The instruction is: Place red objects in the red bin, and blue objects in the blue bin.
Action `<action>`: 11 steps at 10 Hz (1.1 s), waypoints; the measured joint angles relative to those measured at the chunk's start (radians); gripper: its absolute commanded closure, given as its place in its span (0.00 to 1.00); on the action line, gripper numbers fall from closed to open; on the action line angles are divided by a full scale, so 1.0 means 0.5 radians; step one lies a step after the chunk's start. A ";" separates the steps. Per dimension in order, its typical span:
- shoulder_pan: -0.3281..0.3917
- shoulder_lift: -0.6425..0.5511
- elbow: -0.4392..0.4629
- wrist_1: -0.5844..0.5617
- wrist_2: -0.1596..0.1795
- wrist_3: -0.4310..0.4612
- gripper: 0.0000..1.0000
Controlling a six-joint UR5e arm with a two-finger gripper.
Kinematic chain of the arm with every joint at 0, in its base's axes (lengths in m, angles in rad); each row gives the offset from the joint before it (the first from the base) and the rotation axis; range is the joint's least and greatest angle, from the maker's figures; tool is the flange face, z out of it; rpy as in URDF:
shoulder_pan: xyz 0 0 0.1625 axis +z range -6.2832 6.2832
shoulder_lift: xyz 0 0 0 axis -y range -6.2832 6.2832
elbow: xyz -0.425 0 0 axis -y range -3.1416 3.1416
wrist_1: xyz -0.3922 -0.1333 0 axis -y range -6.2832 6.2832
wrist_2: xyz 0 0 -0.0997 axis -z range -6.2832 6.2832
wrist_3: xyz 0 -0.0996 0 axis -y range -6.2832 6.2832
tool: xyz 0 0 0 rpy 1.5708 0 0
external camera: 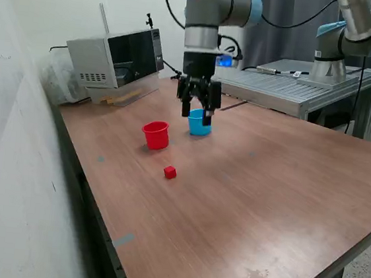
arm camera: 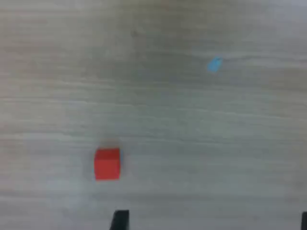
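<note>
My gripper point(external camera: 196, 113) hangs over the wooden table point(external camera: 264, 207), just above and in front of the light-blue cup point(external camera: 200, 126). Its jaws stand wide apart and empty. The red cup point(external camera: 156, 136) stands upright to the exterior view's left of the blue cup. One tiny red cube point(external camera: 170, 172) lies on the table in front of the two cups. The wrist view shows this cube point(arm camera: 107, 164) on the wood, beside one dark fingertip point(arm camera: 120, 219). No second red cube and no dark blue cubes show; I cannot see inside the cups.
A grey microwave-like box point(external camera: 117, 62) stands at the table's back corner, by the wall at the exterior view's left. My arm's base stands on a metal bench point(external camera: 297, 88) behind. A small blue mark point(arm camera: 214, 63) is on the wood.
</note>
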 measured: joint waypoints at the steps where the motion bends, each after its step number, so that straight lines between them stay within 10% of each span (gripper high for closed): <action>1: -0.011 0.115 -0.050 -0.056 -0.018 0.001 0.00; 11: -0.059 0.400 -0.172 -0.229 -0.152 -0.002 0.00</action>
